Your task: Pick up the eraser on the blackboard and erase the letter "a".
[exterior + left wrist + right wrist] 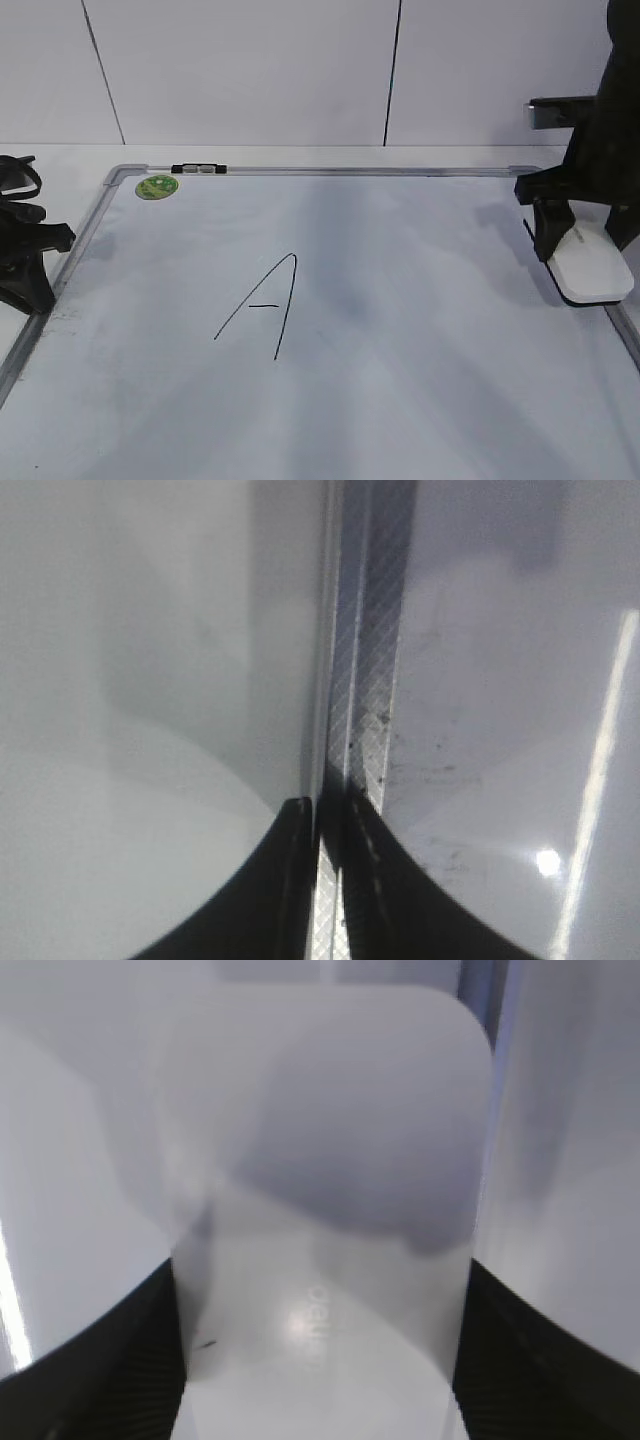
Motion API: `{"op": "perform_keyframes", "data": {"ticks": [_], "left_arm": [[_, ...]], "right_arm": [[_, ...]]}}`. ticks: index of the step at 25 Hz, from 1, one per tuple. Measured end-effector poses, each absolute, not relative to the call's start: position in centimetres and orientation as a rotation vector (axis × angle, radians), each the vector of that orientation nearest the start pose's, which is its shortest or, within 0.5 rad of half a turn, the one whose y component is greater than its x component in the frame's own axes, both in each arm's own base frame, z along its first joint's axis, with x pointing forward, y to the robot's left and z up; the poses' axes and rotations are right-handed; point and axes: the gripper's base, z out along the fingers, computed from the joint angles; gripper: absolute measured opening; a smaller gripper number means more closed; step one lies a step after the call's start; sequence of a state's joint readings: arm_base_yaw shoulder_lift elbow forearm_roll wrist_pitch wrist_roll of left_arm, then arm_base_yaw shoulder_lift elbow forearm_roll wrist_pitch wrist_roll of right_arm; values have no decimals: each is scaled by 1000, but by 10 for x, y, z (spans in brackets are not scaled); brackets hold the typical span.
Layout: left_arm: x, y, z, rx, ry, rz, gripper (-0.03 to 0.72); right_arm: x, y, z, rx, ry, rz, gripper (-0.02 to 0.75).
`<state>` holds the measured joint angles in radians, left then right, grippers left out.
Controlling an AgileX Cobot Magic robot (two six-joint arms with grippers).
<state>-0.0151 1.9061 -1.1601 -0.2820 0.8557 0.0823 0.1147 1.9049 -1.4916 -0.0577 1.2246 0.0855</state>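
The blackboard (420, 340) is a white board with a grey frame, lying flat. The white eraser (588, 268) lies at its right edge. My right gripper (587, 240) straddles it, one finger pressed against each long side; in the right wrist view the eraser (320, 1210) fills the space between the jaws (320, 1360). A tall capital "A" (265, 305) is drawn mid-board. No lowercase "a" shows in any view. My left gripper (35, 295) rests at the board's left edge, shut and empty, over the frame (370, 680).
A round green sticker (157, 186) sits in the board's far-left corner. A small black clip (199, 169) sits on the far frame. A white panelled wall stands behind the table.
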Motion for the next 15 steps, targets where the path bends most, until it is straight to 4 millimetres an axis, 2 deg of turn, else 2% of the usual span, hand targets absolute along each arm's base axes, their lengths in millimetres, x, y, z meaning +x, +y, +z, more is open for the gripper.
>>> {"op": "perform_keyframes", "data": {"ticks": [5,15], "left_arm": [[348,-24,152,-126,3058,-332,78],[348,-24,152,-128,3056,-334,78]], "right_arm": [[374,38,204,-81,3181,-87,566],[374,38,202,-82,3183,-90,566]]}}
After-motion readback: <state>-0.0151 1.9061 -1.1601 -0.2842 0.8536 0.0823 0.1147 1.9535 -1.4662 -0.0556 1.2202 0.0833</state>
